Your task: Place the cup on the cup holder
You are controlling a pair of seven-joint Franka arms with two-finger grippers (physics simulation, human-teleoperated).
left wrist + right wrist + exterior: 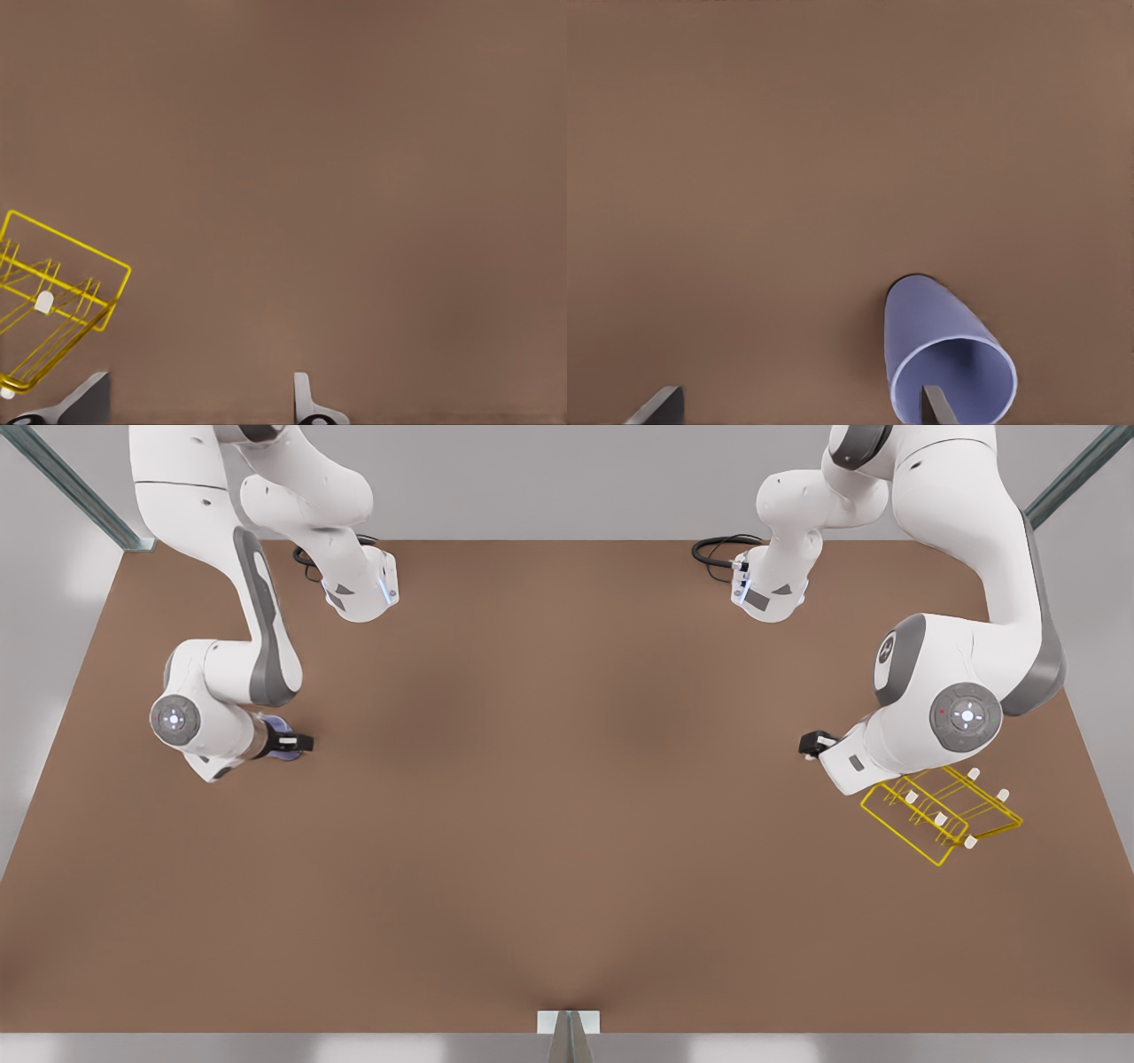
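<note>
The lavender-blue cup (950, 354) stands on the brown table (567, 779) with its open mouth toward the right wrist camera. My right gripper (796, 405) is open; one finger (935, 407) sits over the cup's mouth and the other is far off to the side. In the front view this gripper (295, 742) is at the left, over the cup (275, 726). The yellow wire cup holder (941, 818) with white-capped prongs lies at the front view's right. My left gripper (812, 744) hovers open beside it, with the holder (44, 302) off to one side of its fingers (306, 400).
Both arm bases stand at the table's far edge, with black cables (722, 549) beside them. Metal frame posts (80, 491) rise at the far corners. A small bracket (568, 1023) sits at the middle of the near edge.
</note>
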